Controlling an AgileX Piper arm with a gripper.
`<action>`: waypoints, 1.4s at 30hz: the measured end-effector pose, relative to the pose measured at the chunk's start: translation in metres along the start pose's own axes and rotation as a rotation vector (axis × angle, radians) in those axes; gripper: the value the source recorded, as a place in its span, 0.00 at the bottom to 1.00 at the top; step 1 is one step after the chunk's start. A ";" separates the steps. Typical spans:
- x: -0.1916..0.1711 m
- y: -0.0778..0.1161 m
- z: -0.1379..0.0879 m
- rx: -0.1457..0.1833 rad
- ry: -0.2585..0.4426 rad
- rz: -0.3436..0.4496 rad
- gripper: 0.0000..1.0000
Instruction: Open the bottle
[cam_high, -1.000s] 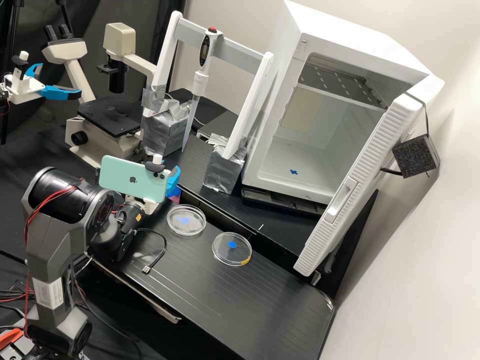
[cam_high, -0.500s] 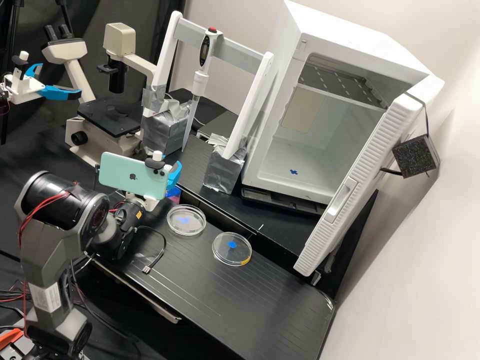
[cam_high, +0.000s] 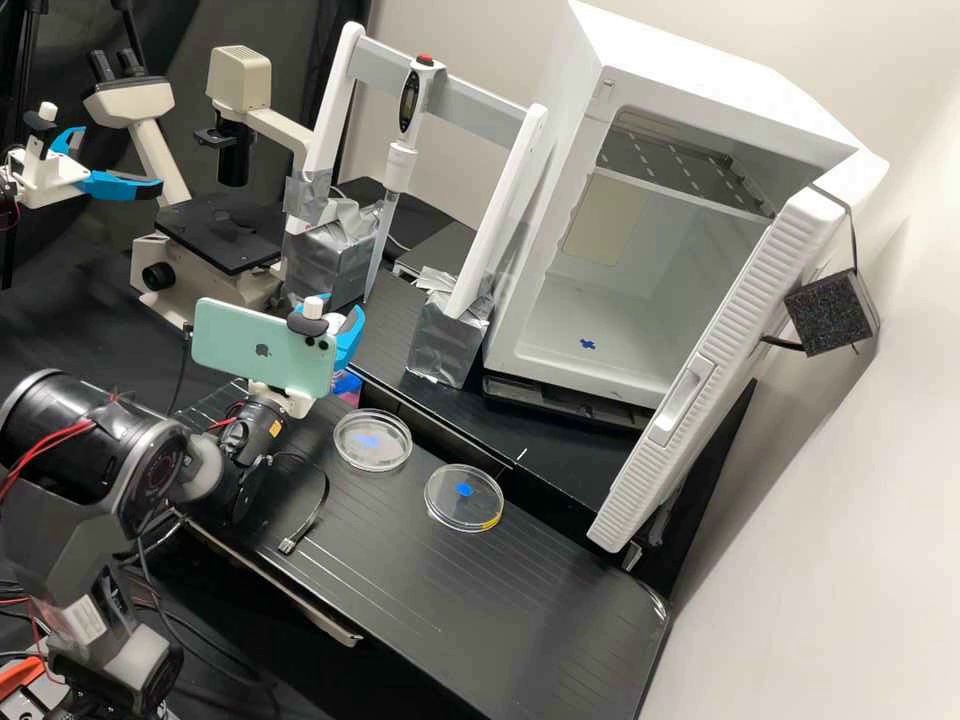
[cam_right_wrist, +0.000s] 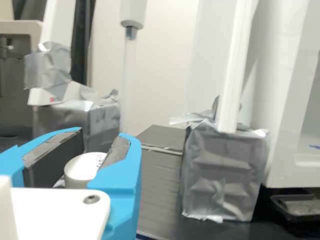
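Raised slightly since the earlier frame, the end effector (cam_high: 345, 306) has been carried upward with the pale green, glossy phone (cam_high: 262, 347) mounted behind it, while the dark grey arm (cam_high: 85, 455) has been lowered at its elbow. Smooth, hard blue plastic is seen on the curved fingers, lined with dark, rough-looking pads. In the wrist view, the end effector (cam_right_wrist: 102, 133) is seen parted by the width of a round, matte white cap (cam_right_wrist: 82, 168), which appears to be clamped between the pads. Below it in the high view, the bottle (cam_high: 346, 384) is seemingly made out as a small blue and pink shape, mostly hidden, at the edge of the black surface (cam_high: 480, 610), which is marked with fine parallel lines. Two shallow, clear round dishes, one (cam_high: 373, 440) nearer the end effector and one (cam_high: 464, 498) farther off, are marked in blue. Crinkled silver wrapping (cam_high: 447, 342) is bunched around the foot of a smooth white post (cam_high: 498, 210).
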 end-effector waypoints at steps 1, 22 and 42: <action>-0.002 -0.001 0.001 0.004 -0.001 -0.004 0.00; -0.047 -0.011 0.014 0.024 -0.029 -0.066 0.00; -0.048 -0.026 0.017 0.014 -0.039 -0.140 1.00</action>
